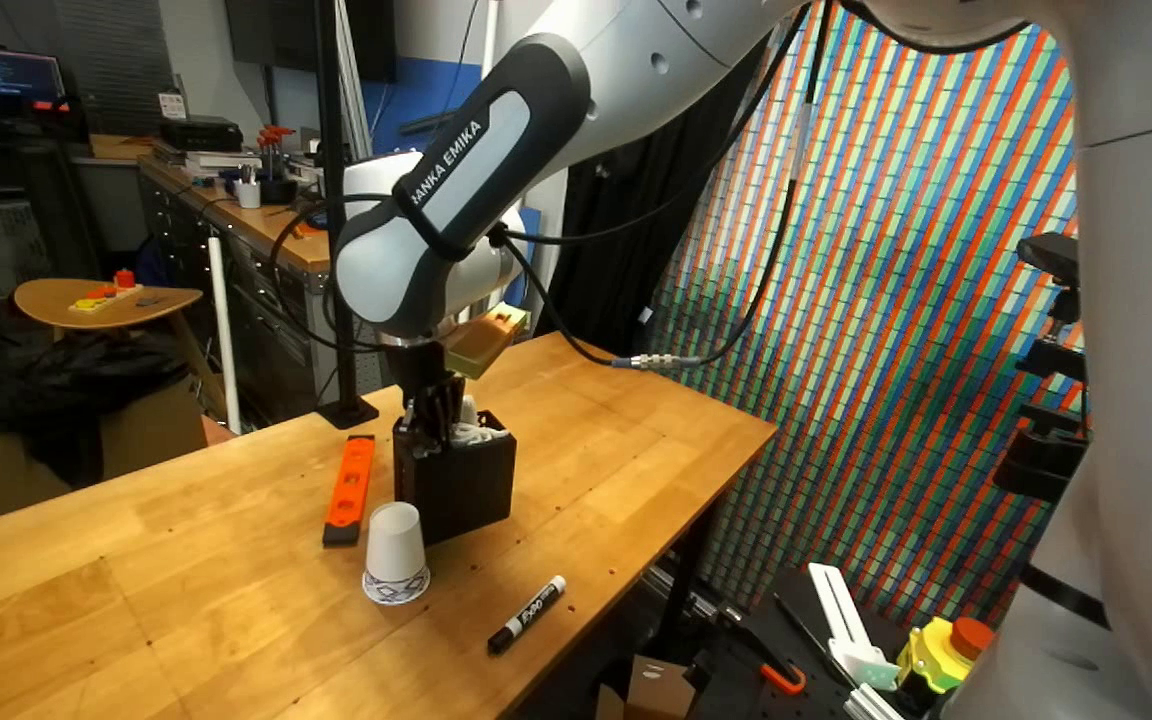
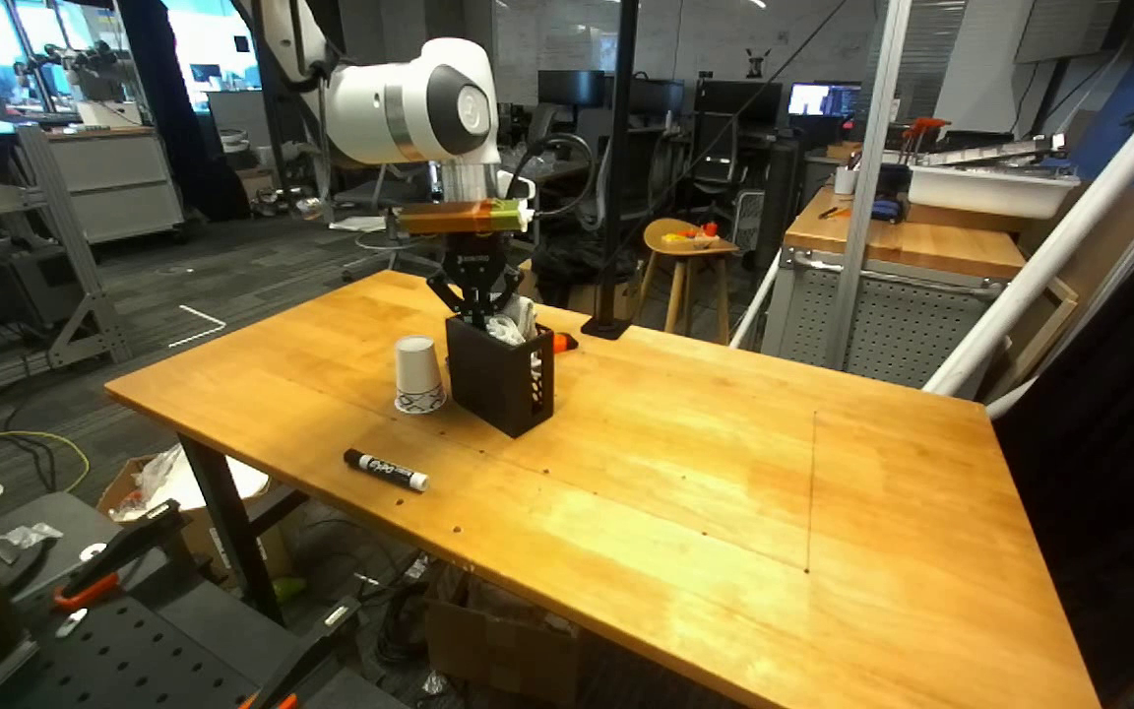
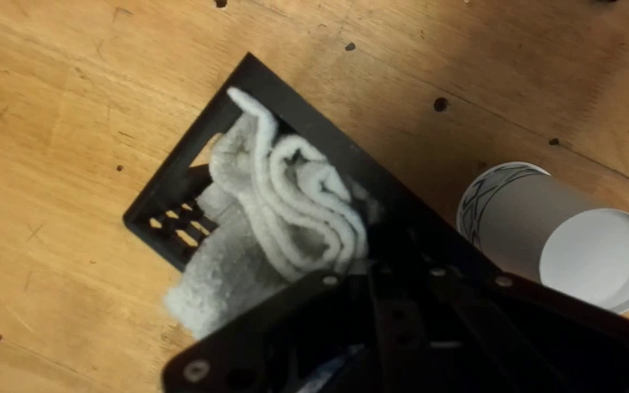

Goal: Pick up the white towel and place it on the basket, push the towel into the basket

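The white towel [image 1: 476, 433] lies folded inside the black basket [image 1: 456, 490], with part of it sticking up above the rim. It also shows in an exterior view [image 2: 520, 317]. In the wrist view the towel [image 3: 292, 207] fills the middle of the basket, and one end hangs over the rim [image 3: 314, 123]. My gripper [image 2: 476, 317] points down into one end of the basket, beside the towel. Its fingers come together, with no towel visible between them. The fingertips are hidden by the basket wall and by dark shadow in the wrist view [image 3: 396, 267].
An upside-down paper cup [image 1: 396, 550] stands close beside the basket. An orange level [image 1: 349, 490] lies beside the basket. A black and white marker [image 1: 526, 615] lies near the table edge. A black pole base [image 2: 606, 327] stands at the table's edge.
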You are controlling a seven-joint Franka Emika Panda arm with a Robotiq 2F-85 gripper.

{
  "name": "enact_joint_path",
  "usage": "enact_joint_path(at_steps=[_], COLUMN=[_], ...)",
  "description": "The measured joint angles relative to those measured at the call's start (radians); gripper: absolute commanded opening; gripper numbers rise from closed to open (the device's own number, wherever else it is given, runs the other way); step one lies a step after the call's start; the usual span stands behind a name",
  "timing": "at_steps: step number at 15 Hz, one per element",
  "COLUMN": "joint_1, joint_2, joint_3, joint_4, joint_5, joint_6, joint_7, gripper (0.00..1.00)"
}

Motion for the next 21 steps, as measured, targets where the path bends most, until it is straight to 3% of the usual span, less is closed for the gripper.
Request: enact_joint_path(at_steps=[12, 21], joint_1=[-0.025, -0.024], joint_2=[0.000, -0.121], joint_3=[0.002, -0.018], joint_4=[-0.038, -0.073], joint_5=[0.126, 0.045], joint_6=[0.004, 0.000], joint_7=[-0.003, 0.009], gripper=[0.06, 0.06])
